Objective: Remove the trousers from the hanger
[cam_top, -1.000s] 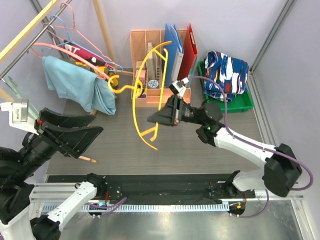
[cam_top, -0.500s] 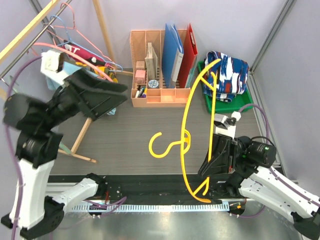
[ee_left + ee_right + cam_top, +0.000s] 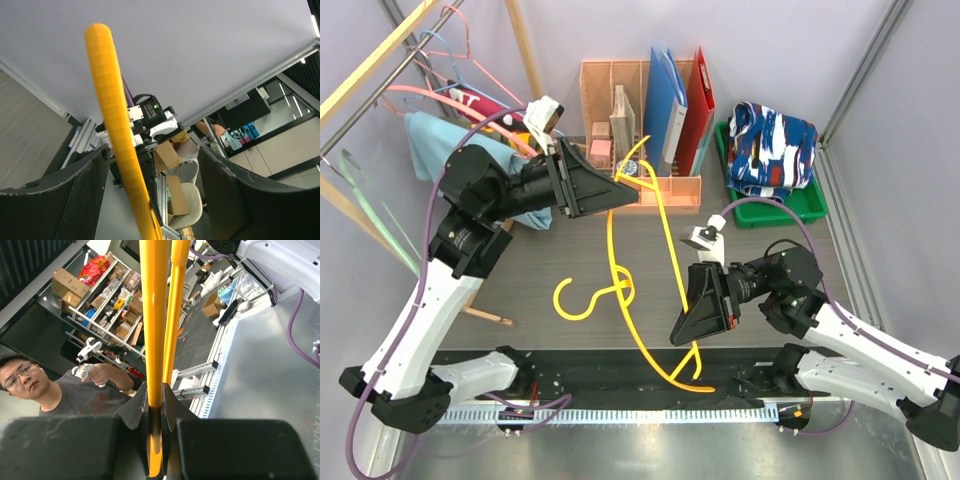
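Swung over from the rack, my left hand straddles the yellow hanger, released; my right hand clenches its lower bar. Printed trousers lie in the green bin. The hanger seems bare, so next my left should clench before my right releases.

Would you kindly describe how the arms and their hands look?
The left arm and right arm have white shells and black joints, with purple cables looping alongside. The left hand and right hand are black, with broad wedge-shaped fingers and a white block at each wrist.
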`<control>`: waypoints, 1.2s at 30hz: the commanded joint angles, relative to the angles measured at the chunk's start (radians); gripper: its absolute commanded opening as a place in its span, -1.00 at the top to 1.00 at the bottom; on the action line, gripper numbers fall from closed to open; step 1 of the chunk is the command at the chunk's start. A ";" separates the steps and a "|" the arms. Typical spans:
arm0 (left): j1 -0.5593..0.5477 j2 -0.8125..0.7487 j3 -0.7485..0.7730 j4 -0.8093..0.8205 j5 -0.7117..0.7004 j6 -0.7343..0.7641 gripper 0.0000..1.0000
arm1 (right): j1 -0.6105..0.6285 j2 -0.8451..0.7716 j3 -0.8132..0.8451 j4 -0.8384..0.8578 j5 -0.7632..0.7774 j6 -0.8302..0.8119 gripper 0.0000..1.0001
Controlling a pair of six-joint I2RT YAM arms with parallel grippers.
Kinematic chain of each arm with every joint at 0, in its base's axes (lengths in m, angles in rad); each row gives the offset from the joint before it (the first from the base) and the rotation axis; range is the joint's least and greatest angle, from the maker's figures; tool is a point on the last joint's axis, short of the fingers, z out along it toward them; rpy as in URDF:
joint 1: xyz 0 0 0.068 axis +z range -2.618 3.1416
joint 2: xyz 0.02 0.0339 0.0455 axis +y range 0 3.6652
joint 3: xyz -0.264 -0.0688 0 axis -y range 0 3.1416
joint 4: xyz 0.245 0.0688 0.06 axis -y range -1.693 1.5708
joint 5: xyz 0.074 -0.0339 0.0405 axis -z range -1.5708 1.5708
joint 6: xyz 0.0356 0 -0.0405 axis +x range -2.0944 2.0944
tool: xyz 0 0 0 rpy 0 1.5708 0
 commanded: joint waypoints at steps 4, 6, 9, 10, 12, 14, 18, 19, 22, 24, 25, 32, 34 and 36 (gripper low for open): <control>-0.052 -0.099 -0.056 -0.041 -0.055 0.065 -0.09 | 0.018 0.023 0.099 -0.144 -0.031 -0.137 0.99; -0.055 -0.125 -0.060 -0.139 -0.104 0.096 0.08 | 0.019 0.027 0.117 -0.195 -0.035 -0.172 0.99; -0.055 -0.160 -0.054 -0.248 -0.207 0.122 0.65 | 0.019 0.039 0.186 -0.450 -0.013 -0.336 0.98; -0.055 -0.168 -0.054 -0.287 -0.236 0.119 0.99 | 0.019 0.045 0.217 -0.553 0.007 -0.402 0.99; -0.055 -0.198 -0.056 -0.323 -0.304 0.106 0.99 | 0.019 0.065 0.302 -0.850 0.098 -0.595 0.92; -0.055 -0.225 -0.060 -0.374 -0.428 0.075 0.99 | 0.019 0.082 0.369 -1.039 0.212 -0.713 0.47; -0.055 -0.283 -0.047 -0.507 -0.662 0.021 0.99 | 0.025 0.124 0.545 -1.519 0.689 -0.936 -0.18; -0.055 -0.304 -0.053 -0.542 -0.714 0.003 0.99 | 0.025 0.127 0.556 -1.560 0.898 -0.951 -0.33; -0.055 -0.324 -0.047 -0.603 -0.860 -0.054 0.99 | 0.027 0.170 0.588 -1.669 1.213 -1.000 -0.49; -0.055 -0.318 -0.028 -0.647 -0.952 -0.081 0.99 | 0.045 0.203 0.607 -1.680 1.329 -1.030 -0.53; -0.055 -0.315 -0.021 -0.679 -0.979 -0.092 1.00 | 0.059 0.238 0.619 -1.677 1.455 -1.053 -0.56; -0.055 -0.309 0.004 -0.748 -1.186 -0.141 1.00 | 0.179 0.248 0.694 -1.378 1.731 -1.285 -0.67; -0.055 -0.304 0.013 -0.762 -1.203 -0.145 0.99 | 0.183 0.227 0.708 -1.237 1.710 -1.367 -0.70; -0.055 -0.304 0.012 -0.765 -1.204 -0.146 0.99 | 0.183 0.198 0.700 -1.107 1.608 -1.492 -0.78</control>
